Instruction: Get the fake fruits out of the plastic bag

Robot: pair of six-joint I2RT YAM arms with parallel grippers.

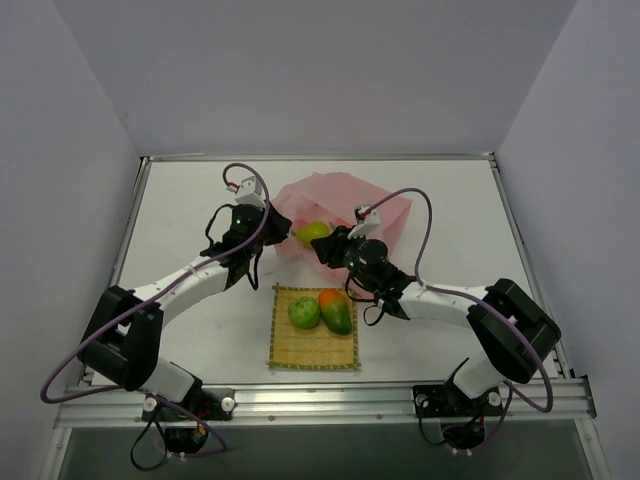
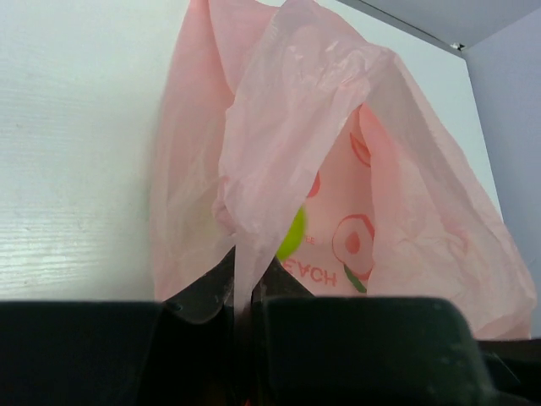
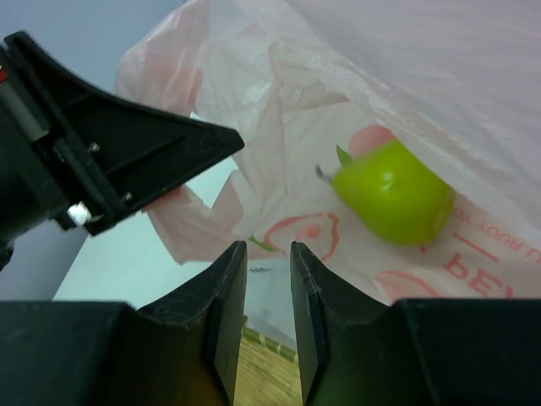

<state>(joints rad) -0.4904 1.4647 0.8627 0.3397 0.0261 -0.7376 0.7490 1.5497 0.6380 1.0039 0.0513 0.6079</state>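
Pear (image 3: 393,193) sideways in bag (image 3: 279,76), stem twd left arm (image 1: 190,280).

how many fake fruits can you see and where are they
3. A round green fruit and a mango sit side by side on the bamboo mat. A yellow-green pear lies in the mouth of the pink bag. More could be hidden inside the bag.

White table (image 1: 180,200), flat and matte, edged with a pale metal rail and closed in by plain walls on three sides. Toward the far middle, its mouth held up off the table by my left gripper, a translucent pink plastic bag (image 1: 345,200) with red prints. Nearer the front edge, close to the bag, a square yellow bamboo mat (image 1: 310,350), lying flat.
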